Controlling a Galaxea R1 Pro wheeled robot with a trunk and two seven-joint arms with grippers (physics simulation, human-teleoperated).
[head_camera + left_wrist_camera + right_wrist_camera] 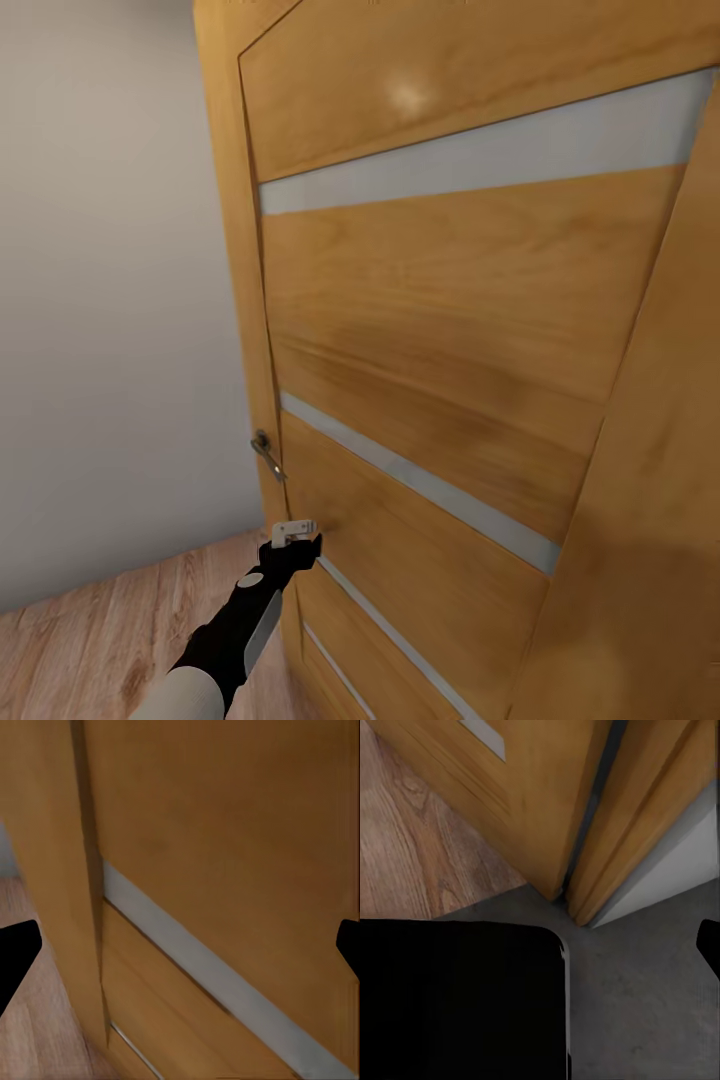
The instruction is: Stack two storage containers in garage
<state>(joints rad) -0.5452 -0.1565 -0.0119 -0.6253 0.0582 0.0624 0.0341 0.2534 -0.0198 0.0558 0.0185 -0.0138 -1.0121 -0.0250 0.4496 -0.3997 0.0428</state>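
head view has the left arm [225, 640] stretched forward, left gripper [296, 533] right up against the wooden door [430, 330] under its handle [266, 452], fingers look spread apart.

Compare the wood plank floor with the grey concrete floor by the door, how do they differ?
The wood plank floor is warm light brown with visible grain and board seams; the concrete floor is dark grey, mottled and seamless. In the right wrist view the planks lie on one side of the wooden door, the concrete on the other, meeting at its foot. Both look flat and bare.
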